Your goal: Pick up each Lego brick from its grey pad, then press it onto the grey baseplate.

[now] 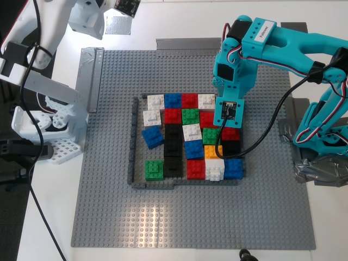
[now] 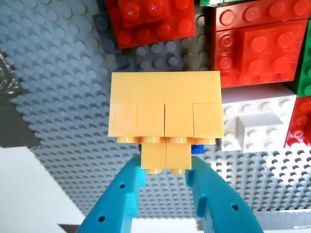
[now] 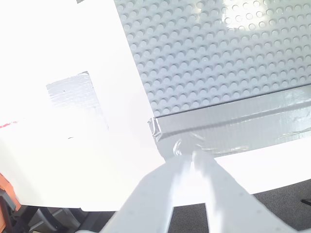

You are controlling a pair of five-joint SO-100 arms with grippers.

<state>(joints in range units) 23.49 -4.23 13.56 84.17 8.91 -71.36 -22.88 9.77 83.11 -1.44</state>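
my first gripper (image 2: 165, 171) is clamping an orange-yellow 2x2 brick (image 2: 165, 153) between its teal fingers (image 2: 121, 196), pressing it against a wider orange-yellow block (image 2: 165, 103) above the grey baseplate (image 2: 63, 73), just beside red bricks (image 2: 257, 43) and a white brick (image 2: 255, 121). my second gripper (image 3: 194, 162) is hovering with jaws closed and empty at the duct-tape strip (image 3: 243, 127) along the baseplate's edge, near a grey pad (image 3: 77, 94).

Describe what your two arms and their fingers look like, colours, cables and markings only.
My first gripper has teal plastic fingers with small round holes. Its arm is teal with black servo blocks, black cabling, red-and-white wires near the top and a white label whose text I cannot read. My second gripper has white fingers, on a white arm with black cables.
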